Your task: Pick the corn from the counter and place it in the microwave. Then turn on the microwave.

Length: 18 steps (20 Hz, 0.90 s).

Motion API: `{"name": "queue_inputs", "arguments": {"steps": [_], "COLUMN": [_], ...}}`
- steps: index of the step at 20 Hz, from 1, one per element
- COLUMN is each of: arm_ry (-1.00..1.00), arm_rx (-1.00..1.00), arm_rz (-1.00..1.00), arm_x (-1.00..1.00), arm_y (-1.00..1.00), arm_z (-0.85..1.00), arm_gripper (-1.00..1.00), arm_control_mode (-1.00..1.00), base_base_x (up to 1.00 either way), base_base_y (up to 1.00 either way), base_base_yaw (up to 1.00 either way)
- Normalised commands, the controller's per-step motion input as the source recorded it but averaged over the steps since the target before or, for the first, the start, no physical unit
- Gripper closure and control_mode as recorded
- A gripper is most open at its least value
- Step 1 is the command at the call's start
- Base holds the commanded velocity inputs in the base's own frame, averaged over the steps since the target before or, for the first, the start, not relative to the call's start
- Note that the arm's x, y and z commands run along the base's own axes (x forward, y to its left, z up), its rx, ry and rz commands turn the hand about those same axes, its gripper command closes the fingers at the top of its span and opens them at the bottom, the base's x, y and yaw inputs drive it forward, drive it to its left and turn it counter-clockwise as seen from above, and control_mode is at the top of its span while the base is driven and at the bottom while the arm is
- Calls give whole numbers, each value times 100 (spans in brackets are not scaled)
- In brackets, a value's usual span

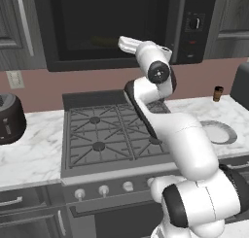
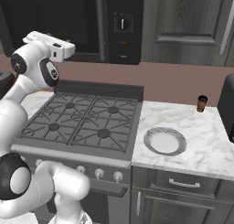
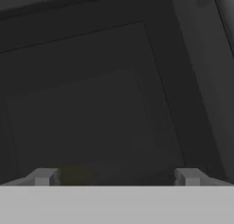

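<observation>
Your claw (image 3: pixel 114 177) stands wide apart with nothing between the tips, pointing at the closed door of the microwave (image 1: pixel 48 33). The corn (image 3: pixel 75 176) is the dull yellow smudge just inside the left fingertip (image 3: pixel 42 176), at about seven o'clock in the hand view, lying on the microwave floor; it's dim down there, so take that as likely, not certain. By my reading the drop is made and you're already outside. Draw the hand straight back along its own axis and keep the tips level. The door is already shut, so go for the controls.

Now the views, left to right. The left base view gives you the arm's wrist up at the microwave front, and a faint yellowish streak inside (image 1: pixel 99 40) at about ten o'clock from the wrist. It also shows the toaster (image 1: pixel 9 118) far left on the counter (image 1: pixel 34 154). The right base view gives what the left only glimpses: the control panel head-on, with its round knob (image 2: pixel 122 24) at two o'clock from the hand, the plate (image 2: pixel 165 141) and the small brown bottle (image 2: pixel 201 103) on the marble.
</observation>
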Motion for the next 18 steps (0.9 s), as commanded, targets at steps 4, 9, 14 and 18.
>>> {"name": "queue_inputs", "arguments": {"steps": [4,9,14,18], "arm_ry": [0,0,0,0], "arm_rx": [13,8,0,0], "arm_rz": [0,2,5,3], "arm_x": [-42,-37,-42,-48], "arm_y": [-32,-40,-43,-34], "arm_z": [0,0,0,0], "arm_gripper": [-100,-100,-100,-100], "arm_control_mode": [-100,-100,-100,-100], "base_base_x": [0,0,0,0], "base_base_y": [0,0,0,0], "base_base_yaw": [0,0,0,0]}}
